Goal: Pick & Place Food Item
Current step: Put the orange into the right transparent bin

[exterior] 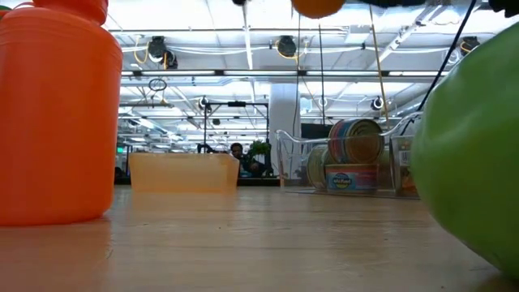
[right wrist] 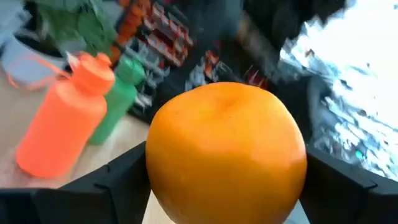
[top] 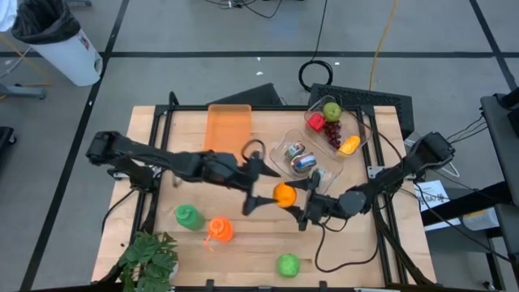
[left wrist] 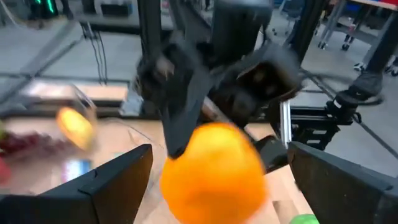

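An orange (top: 284,195) hangs above the middle of the tabletop (top: 243,251) between two robot arms, held in the right pincer (top: 302,203), whose two dark fingers are clenched on its flanks in the right wrist view, the fruit (right wrist: 227,152) filling the gap between them. The left pincer (top: 259,188) faces it from the other side, released, its fingers spread wide to either flank of the orange (left wrist: 211,174) and not touching it. Beyond the right pincer stands a clear bin (top: 361,122) of fruit, with a clear container of cans (top: 302,158) nearer. The orange looks firm, round and fairly light, its rind smooth enough to roll out of a shallow grip; the safest hold is likely across its widest girth, squeezed only gently.
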